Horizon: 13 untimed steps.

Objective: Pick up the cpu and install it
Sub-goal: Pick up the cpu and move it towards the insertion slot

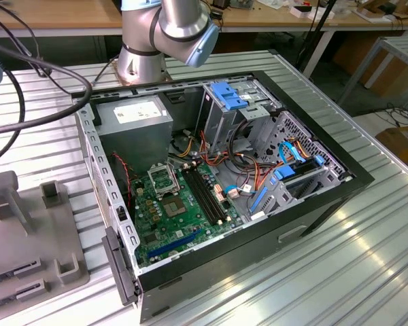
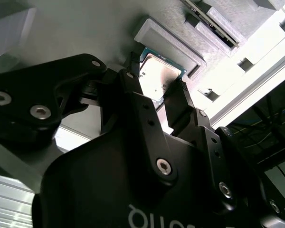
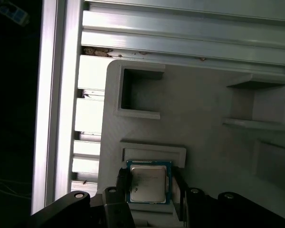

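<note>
The cpu (image 3: 148,183), a square chip with a silver lid and green rim, lies in a recess of a grey fixture plate (image 3: 204,118). In both wrist views my gripper (image 3: 150,185) has its black fingers (image 3: 122,183) pressed against two opposite edges of the chip, shut on it. The second wrist view shows the cpu (image 2: 157,73) between the fingertips (image 2: 179,95) of the gripper (image 2: 155,84), still down at the plate. In the exterior view the open computer case (image 1: 353,178) lies on its side, with the motherboard's empty cpu socket (image 1: 164,180) facing up.
The grey fixture plate (image 1: 27,231) with raised blocks sits at the exterior view's left of the case. Inside the case are memory slots (image 1: 207,197), a power supply (image 1: 136,117), drive cage (image 1: 234,109) and loose cables (image 1: 258,170). The arm's base (image 1: 144,58) stands behind the case.
</note>
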{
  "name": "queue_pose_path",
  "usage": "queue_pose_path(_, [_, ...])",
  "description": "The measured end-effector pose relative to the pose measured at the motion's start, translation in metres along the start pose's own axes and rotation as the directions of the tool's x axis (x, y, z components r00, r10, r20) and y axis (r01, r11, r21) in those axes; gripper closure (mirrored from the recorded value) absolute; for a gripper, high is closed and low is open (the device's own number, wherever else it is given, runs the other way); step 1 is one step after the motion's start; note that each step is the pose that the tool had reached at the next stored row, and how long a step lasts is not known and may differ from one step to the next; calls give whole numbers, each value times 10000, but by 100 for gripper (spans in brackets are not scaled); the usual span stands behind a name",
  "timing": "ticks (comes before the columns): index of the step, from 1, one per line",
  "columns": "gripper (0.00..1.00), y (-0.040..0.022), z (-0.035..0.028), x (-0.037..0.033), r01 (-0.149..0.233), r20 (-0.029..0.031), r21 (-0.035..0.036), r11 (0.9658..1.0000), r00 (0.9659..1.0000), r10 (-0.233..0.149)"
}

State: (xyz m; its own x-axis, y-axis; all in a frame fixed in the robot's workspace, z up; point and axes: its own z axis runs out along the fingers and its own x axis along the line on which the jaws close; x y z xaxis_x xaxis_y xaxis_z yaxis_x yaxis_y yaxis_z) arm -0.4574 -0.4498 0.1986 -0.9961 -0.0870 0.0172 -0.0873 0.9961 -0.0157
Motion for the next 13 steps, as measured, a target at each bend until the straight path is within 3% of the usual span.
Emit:
queue_pose_path(8, [53, -6, 17, -15, -100, -2, 18, 9999, 9999, 100])
queue_pose_path(10, [52, -6, 18, -16, -105, -4, 24, 9999, 9999, 105])
queue_pose_path(11, [45, -6, 19, -17, -107, -4, 25, 9999, 9999, 107])
queue_pose_path(13, [45, -7, 21, -17, -107, -4, 27, 9999, 9999, 107])
